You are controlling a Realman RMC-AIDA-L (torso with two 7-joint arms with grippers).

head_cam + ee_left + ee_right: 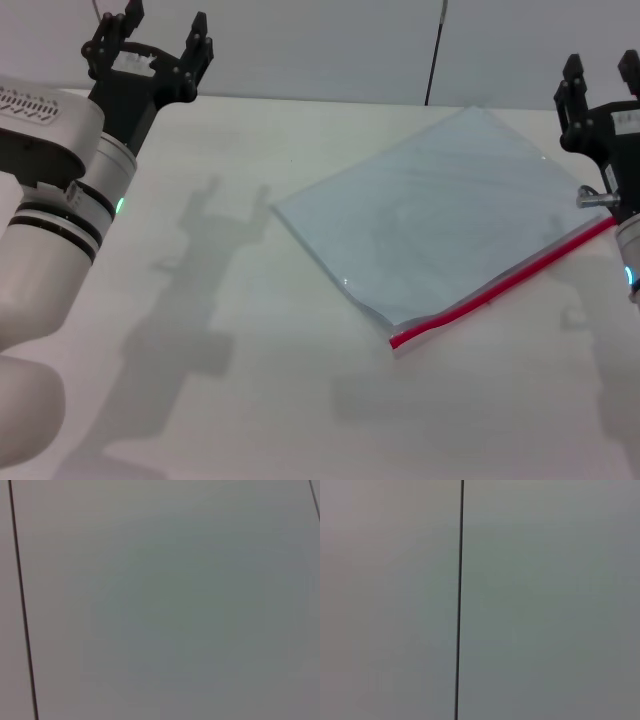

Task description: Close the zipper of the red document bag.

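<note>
The red document bag (pixel 440 215) lies flat on the worktop (pixel 250 380) towards its right edge, its red zipper strip (pixel 505 285) running along the side nearer the robot. The slider is too small to find, so whether the zipper is shut cannot be told. The left end effector (pixel 150 40) hangs raised over the far left corner, fingers apart and empty. The right end effector (pixel 600 85) hangs above the bag's right end, fingers likewise apart. Both arms look parked, which fits either stage of the task.

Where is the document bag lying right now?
In the head view, the document bag lies flat on the white table, right of centre, its red zipper edge nearest the right end effector.
</note>
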